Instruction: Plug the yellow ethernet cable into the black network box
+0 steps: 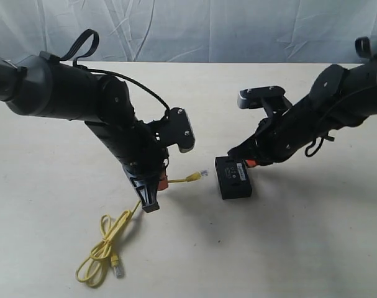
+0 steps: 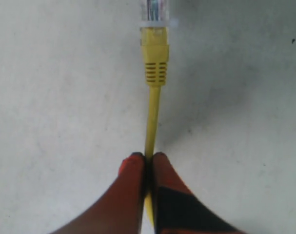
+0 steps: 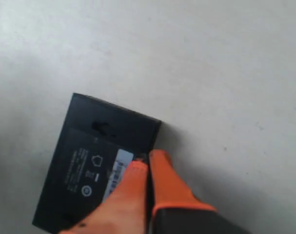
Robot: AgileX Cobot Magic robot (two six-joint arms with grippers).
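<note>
The left hand (image 2: 148, 162) is closed on the yellow ethernet cable (image 2: 152, 112) a little behind its clear plug (image 1: 204, 172), which juts out to the right, just clear of the counter (image 1: 300, 248). The black network box (image 1: 233, 179) lies flat just right of that plug, label up. The right hand (image 3: 148, 163) has its orange fingers drawn together at the box's far right corner. Whether they pinch its edge or only press on it, I cannot tell.

The step in hand looks like lining up the plug. It should go well if the plug is squared to the dark recess (image 3: 101, 127) in the box's side, likely a port, and pushed straight in while the right hand braces the box against sliding. The rest of the cable lies in loose loops at the near left, so there is slack to spare.

The counter is pale, matte and bare apart from these things. A creased white cloth (image 1: 238, 31) hangs along the far side.
</note>
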